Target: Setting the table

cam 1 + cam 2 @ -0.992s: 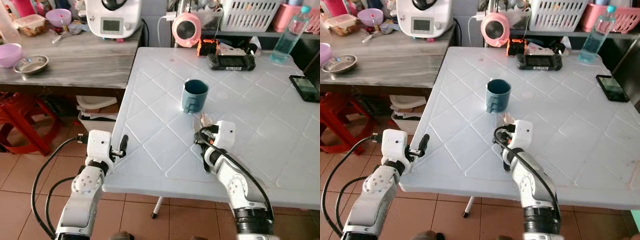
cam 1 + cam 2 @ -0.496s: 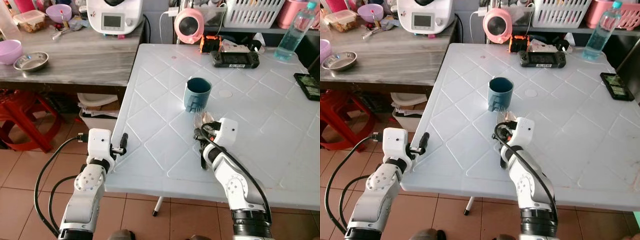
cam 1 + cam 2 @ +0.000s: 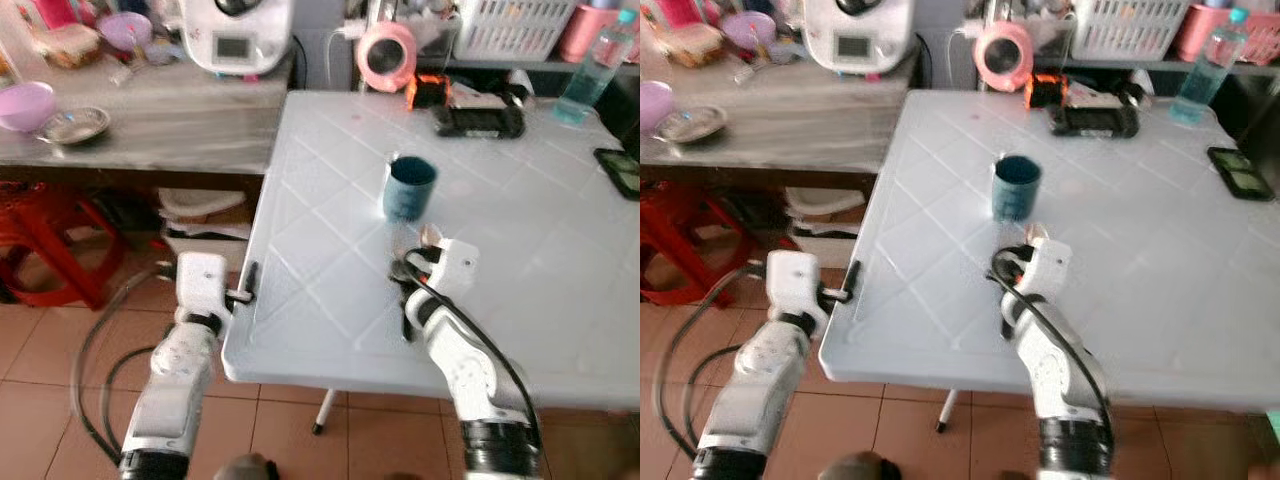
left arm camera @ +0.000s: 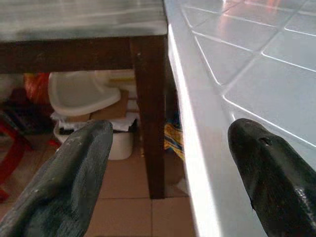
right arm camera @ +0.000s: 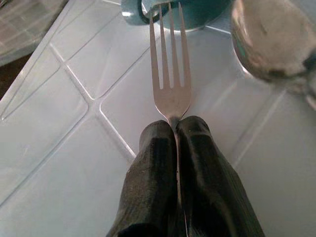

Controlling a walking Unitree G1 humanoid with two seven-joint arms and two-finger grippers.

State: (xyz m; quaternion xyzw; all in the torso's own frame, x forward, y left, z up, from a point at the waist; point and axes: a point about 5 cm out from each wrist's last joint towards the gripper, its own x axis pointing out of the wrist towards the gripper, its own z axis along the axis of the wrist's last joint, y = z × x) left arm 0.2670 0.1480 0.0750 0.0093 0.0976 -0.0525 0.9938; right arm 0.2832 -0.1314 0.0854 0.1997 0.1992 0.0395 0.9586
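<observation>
A teal mug (image 3: 408,187) stands upright on the white plastic table (image 3: 330,170). My right gripper (image 3: 404,272) rests low over the table just in front of the mug, shut on a metal fork (image 5: 169,74). The fork's tines point at the mug's base (image 5: 192,12). A shiny spoon bowl (image 5: 264,42) lies close beside the fork; I cannot tell whether it is also held. My left gripper (image 3: 247,290) is at the table's left edge, open. Its fingers (image 4: 74,173) stand on either side of the table rim (image 4: 190,148).
A grey counter (image 3: 150,130) at the left carries a purple bowl (image 3: 25,103), a steel bowl (image 3: 78,124) and a white appliance (image 3: 240,35). A red stool (image 3: 40,240) stands below. At the table's far edge are a pink appliance (image 3: 388,55), a black device (image 3: 475,118), a bottle (image 3: 590,70) and a phone (image 3: 622,170).
The whole picture has shifted and blurred, so the camera moved. Both grippers have shifted slightly left relative to the table, and the fork stays held.
</observation>
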